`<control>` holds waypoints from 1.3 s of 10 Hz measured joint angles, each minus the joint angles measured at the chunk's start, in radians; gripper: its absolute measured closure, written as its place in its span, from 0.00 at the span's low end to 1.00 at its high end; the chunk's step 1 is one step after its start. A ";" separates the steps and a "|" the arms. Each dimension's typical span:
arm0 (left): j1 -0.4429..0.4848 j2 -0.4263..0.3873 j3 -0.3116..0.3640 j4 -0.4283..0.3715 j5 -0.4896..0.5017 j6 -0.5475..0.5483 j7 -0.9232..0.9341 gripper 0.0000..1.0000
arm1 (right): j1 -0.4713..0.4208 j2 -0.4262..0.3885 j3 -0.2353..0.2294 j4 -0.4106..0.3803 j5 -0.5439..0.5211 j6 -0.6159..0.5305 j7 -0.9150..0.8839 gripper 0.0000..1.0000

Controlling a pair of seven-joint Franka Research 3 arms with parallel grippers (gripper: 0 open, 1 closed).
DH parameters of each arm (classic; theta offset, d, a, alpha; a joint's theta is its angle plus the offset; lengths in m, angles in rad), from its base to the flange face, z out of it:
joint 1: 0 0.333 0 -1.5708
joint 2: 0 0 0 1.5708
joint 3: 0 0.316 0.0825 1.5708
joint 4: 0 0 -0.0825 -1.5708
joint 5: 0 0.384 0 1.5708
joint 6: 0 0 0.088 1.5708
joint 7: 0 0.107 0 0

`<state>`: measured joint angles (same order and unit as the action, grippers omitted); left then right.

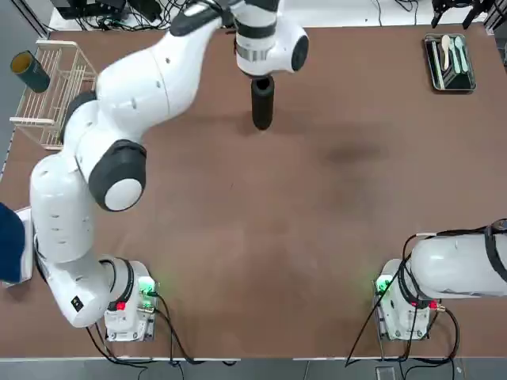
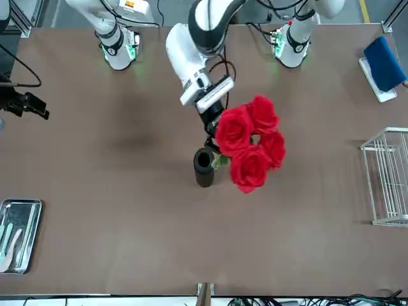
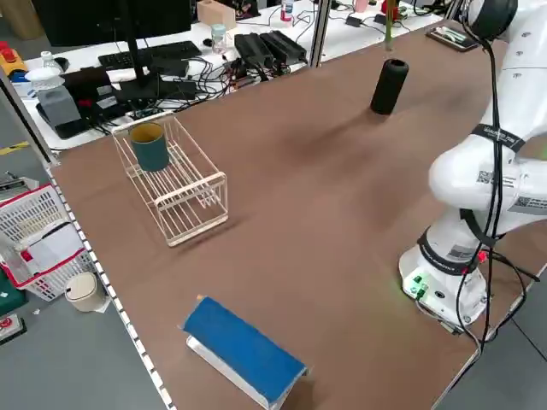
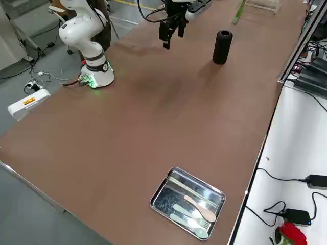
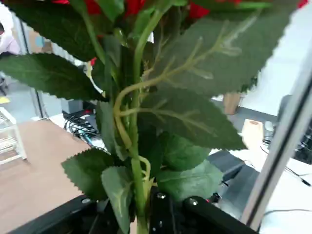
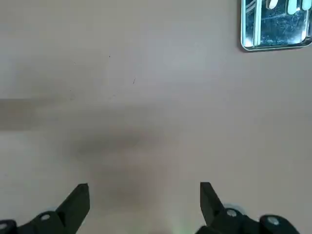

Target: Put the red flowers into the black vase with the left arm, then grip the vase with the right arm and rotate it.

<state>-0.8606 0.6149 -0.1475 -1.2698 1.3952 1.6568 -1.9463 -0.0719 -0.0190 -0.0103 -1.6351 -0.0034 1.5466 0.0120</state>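
Red flowers [image 2: 252, 143] hang pinched in the left tool [image 2: 213, 137] just beside the black vase [image 2: 204, 167], well in from the worktop's far edge; the right tool [image 4: 171, 31] hovers spread.

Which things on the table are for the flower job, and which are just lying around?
For the job:
- red flowers, held in the shut left claw
- black vase, standing beside the flowers
- right claw, open, waiting away from the vase

Just lying about:
- metal tray with spoons
- wire rack holding a green cup
- blue block
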 joint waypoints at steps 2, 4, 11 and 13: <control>-0.044 0.057 0.001 0.025 0.052 0.001 -0.005 0.88 | 0.000 0.000 0.000 -0.001 0.000 0.000 0.000 0.00; -0.062 0.064 0.002 0.044 0.059 -0.001 -0.005 0.88 | 0.000 0.000 0.000 -0.001 0.000 0.000 0.000 0.00; -0.084 0.066 0.002 0.054 0.059 -0.071 -0.005 0.88 | 0.000 0.000 0.000 -0.001 0.000 0.000 0.000 0.00; -0.084 0.070 0.003 0.050 0.066 -0.076 -0.019 0.88 | 0.000 0.000 0.000 -0.002 0.000 -0.001 0.000 0.00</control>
<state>-0.9450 0.6847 -0.1444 -1.2201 1.4615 1.5808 -1.9649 -0.0720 -0.0190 -0.0100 -1.6370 -0.0033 1.5458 0.0120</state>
